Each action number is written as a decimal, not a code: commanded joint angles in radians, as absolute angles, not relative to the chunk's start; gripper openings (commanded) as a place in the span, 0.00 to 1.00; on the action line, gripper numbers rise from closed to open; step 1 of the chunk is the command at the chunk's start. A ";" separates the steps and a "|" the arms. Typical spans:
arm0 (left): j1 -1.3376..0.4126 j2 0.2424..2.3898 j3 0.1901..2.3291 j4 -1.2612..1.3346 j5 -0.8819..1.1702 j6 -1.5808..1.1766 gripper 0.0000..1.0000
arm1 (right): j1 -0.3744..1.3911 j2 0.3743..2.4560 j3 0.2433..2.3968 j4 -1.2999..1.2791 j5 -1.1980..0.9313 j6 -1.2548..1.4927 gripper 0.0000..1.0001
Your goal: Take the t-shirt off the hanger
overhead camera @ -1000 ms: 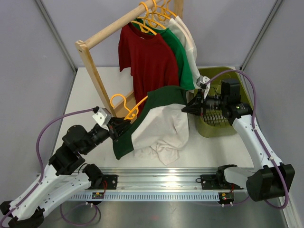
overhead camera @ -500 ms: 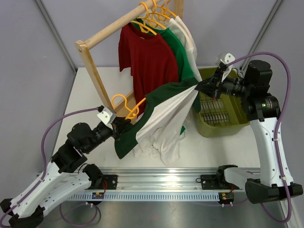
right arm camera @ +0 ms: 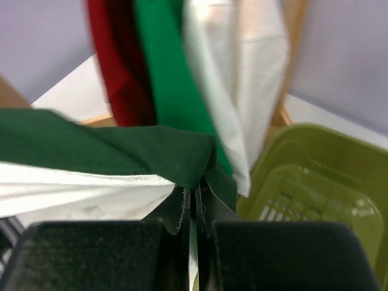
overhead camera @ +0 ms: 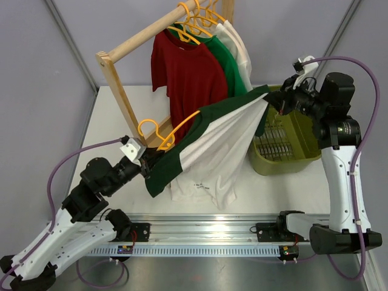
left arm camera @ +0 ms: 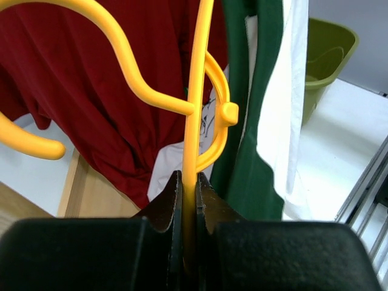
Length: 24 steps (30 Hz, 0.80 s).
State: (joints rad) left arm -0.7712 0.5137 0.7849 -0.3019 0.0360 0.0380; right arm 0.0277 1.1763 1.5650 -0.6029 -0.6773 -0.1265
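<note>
T-shirt [overhead camera: 213,151] hangs between hanger [overhead camera: 180,126], left, and basket [overhead camera: 303,139], right.

Pale grey walls [overhead camera: 291,36] enclose a white table [overhead camera: 103,121] under even light. A wooden rack [overhead camera: 118,91] stands just beyond the left jaws; an olive basket [overhead camera: 279,167] sits below the right jaws.

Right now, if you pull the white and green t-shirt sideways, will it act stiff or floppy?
Probably floppy: the t-shirt stretches taut between the hanger and the right jaws, yet its loose hem sags toward the table. It looks light, and may catch on the thin hanger.
</note>
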 commanded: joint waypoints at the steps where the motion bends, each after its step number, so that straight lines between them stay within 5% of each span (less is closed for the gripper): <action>1: -0.769 0.459 0.824 -0.359 0.008 0.080 0.00 | -0.060 1.131 1.543 -0.465 -0.441 -0.020 0.00; 13: -0.769 0.298 0.868 -0.497 -0.133 0.084 0.00 | -0.210 1.074 1.398 -0.448 -0.342 0.061 0.00; 24: -0.769 0.227 0.930 -0.508 -0.199 0.048 0.00 | -0.250 1.075 1.315 -0.448 -0.474 0.060 0.00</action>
